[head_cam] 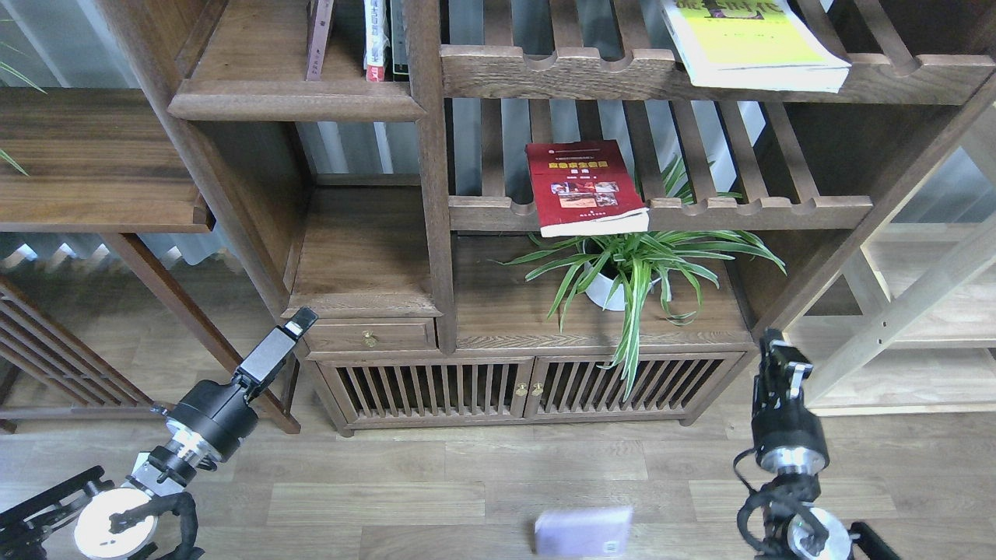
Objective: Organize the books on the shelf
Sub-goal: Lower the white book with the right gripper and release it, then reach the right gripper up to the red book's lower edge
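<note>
The pale lavender book (582,530) lies blurred on the wooden floor at the bottom edge, apart from both grippers. The red book (583,187) lies flat on the lower slatted rack, its front overhanging. On the upper slatted rack rests the yellow-green book (751,43). The solid dark shelf (257,99) at upper left carries thin upright spines. My right gripper (780,354) points up beside the cabinet's right corner with nothing in it. My left gripper (299,320) points up-right near the small drawer, also holding nothing.
A potted spider plant (630,268) stands on the cabinet top under the red book. Below are a small drawer (369,334) and slatted cabinet doors (529,385). A dark side table (93,155) is at left, pale shelving (918,342) at right.
</note>
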